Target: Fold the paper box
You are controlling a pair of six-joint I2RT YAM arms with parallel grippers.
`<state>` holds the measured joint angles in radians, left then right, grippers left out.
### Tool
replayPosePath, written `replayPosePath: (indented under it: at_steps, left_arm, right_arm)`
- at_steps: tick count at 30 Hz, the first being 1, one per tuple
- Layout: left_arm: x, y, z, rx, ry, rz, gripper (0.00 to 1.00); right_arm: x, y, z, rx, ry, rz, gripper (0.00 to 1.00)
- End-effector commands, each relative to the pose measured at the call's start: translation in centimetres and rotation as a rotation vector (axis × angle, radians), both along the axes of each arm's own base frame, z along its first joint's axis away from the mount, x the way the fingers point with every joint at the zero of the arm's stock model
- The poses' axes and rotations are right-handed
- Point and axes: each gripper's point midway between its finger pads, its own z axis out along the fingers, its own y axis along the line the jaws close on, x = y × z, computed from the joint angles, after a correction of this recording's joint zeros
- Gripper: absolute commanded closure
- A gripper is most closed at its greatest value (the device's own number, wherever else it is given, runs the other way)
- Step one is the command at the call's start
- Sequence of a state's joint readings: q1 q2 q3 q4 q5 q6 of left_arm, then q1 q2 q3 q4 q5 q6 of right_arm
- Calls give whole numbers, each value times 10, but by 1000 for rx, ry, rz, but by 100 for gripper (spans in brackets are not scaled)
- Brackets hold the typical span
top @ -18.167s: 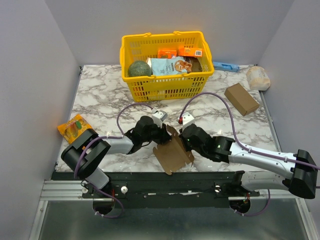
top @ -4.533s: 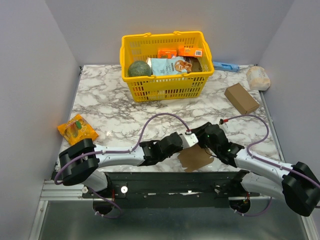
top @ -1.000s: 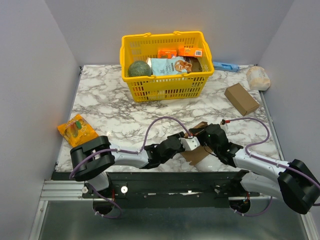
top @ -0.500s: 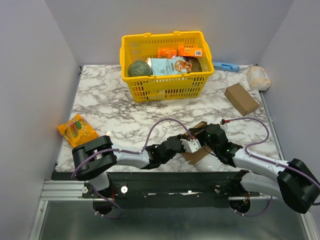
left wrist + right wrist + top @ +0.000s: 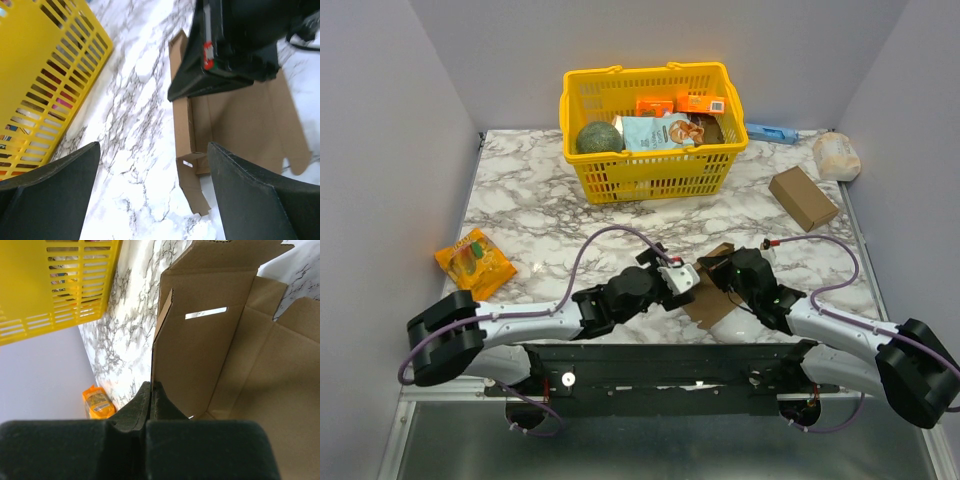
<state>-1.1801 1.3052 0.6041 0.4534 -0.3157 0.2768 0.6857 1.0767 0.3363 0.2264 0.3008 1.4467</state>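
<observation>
The paper box [image 5: 713, 306] is a thin brown cardboard piece lying partly unfolded near the table's front edge, one panel raised. My right gripper [image 5: 724, 276] is shut on the edge of that upright panel. In the right wrist view the gripper [image 5: 152, 388] pinches the paper box [image 5: 215, 350] with the jaws closed on the thin cardboard. My left gripper [image 5: 684, 279] stands open just left of the box. In the left wrist view this gripper [image 5: 152, 146] has its jaws wide apart over the marble and the left flap of the paper box [image 5: 240, 120], holding nothing.
A yellow basket [image 5: 650, 165] with groceries stands at the back centre. A blocky brown carton [image 5: 803, 197] and a white bag [image 5: 836, 155] lie at the right. An orange snack packet [image 5: 473, 257] lies at the left. Purple cables loop over both arms.
My left gripper has opened wide, let go of the box and moved up. The right gripper has kept its hold on the raised panel.
</observation>
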Motion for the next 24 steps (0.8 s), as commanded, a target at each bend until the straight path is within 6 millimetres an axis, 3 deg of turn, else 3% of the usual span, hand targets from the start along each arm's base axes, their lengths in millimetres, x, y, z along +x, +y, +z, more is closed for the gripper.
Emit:
replayPosePath:
  at_steps: [1, 3, 6, 9, 16, 24]
  left_arm:
    - [-15, 20, -8, -124, 224, -50, 3]
    - [-14, 31, -3, -218, 301, -10, 2]
    - [-4, 54, -21, -256, 377, 105, 1]
    - [-4, 64, -54, -195, 458, 178, 1]
    - [-13, 58, -96, -137, 576, 187, 4]
    - [-7, 38, -99, -202, 564, 143, 7]
  right_arm:
    - [-9, -14, -22, -79, 49, -14, 97]
    - [-10, -14, -22, -80, 49, -16, 97]
    - [-9, -15, -21, -79, 47, -19, 97]
    - [-9, -15, -23, -83, 53, -19, 97]
    - [-9, -12, -24, -80, 65, -13, 100]
    - [-9, -10, -25, -79, 69, -8, 100]
